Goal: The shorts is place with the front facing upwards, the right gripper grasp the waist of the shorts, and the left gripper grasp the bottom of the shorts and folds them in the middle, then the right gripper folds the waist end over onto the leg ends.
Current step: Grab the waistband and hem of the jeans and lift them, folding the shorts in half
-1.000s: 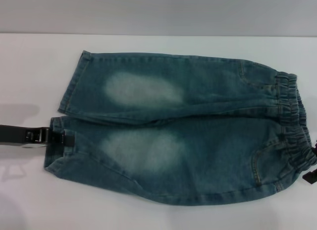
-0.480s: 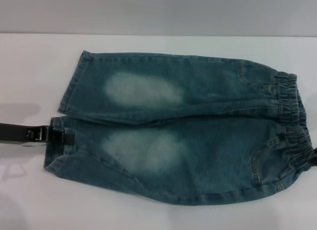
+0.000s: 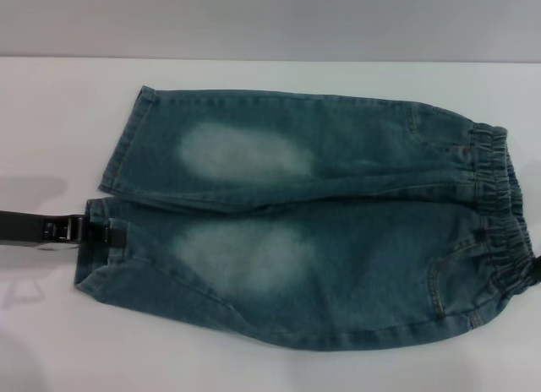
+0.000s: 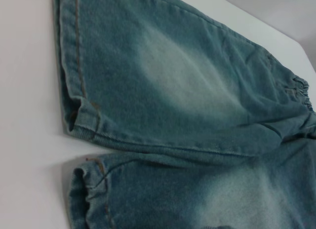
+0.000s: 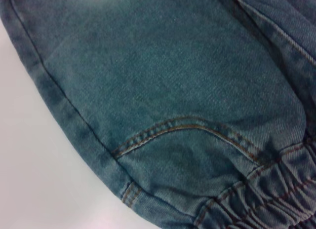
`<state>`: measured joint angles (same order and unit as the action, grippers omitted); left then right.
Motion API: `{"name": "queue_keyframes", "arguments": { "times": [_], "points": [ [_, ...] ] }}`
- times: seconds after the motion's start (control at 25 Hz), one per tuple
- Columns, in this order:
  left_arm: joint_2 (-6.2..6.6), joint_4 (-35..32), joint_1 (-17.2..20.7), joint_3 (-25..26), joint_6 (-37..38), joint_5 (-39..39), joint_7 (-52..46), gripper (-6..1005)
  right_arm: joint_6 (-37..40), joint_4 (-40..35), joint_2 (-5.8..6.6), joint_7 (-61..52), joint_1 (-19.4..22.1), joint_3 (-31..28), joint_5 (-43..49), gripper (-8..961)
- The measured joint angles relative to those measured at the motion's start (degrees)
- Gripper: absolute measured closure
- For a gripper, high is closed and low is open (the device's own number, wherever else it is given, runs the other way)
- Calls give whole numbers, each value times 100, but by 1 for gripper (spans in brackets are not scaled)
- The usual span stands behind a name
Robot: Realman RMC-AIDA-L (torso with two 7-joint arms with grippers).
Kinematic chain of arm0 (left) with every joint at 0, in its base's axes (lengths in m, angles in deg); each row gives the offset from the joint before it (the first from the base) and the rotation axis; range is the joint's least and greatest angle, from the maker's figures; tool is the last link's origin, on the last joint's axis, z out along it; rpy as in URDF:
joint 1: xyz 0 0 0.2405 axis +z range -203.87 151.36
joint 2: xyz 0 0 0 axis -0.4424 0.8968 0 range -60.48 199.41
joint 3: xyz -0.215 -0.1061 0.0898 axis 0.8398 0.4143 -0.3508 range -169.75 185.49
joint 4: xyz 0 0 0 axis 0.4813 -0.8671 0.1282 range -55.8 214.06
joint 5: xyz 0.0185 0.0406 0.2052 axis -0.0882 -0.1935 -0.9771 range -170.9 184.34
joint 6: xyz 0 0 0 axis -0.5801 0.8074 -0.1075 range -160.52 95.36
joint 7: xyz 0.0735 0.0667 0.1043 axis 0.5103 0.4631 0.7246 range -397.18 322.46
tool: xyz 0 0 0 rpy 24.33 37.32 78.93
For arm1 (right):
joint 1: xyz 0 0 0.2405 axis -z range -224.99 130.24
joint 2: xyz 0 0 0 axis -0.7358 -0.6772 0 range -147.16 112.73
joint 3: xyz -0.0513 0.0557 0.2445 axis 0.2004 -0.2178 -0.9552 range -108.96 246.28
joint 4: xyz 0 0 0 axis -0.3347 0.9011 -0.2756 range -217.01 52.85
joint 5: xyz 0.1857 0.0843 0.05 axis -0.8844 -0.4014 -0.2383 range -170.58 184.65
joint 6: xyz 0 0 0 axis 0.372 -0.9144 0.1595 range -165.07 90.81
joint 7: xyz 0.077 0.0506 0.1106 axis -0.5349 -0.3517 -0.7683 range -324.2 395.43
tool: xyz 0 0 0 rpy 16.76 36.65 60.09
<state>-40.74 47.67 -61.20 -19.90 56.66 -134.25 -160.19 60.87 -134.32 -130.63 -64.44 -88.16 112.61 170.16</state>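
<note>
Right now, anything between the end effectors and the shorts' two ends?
Nothing visible. The left end effector is already at the near leg's hem; the right end effector sits at the waist. The shorts lie flat, nothing on top.

The light is soft and even, rather bright on the white bench [image 3: 279,371], with no glare. A faint grey shadow lies on the bench at the left edge of the head view. All three views are a little soft; the right wrist view blurs most on the shorts [image 5: 163,81] toward its corners.
</note>
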Motion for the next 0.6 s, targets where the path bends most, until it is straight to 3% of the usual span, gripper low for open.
{"name": "queue_keyframes", "arguments": {
  "times": [0.32, 0.6],
  "points": [
    [2, 0, 4, 51, -3, 0, 3, 969, -126, -95, -13, 72, 127, -76, -346, 954],
    [21, -19, -14, 87, -3, 110, 5, 968, -143, -152, 120, 161, 457, -330, -1523, 955]
  ]
}}
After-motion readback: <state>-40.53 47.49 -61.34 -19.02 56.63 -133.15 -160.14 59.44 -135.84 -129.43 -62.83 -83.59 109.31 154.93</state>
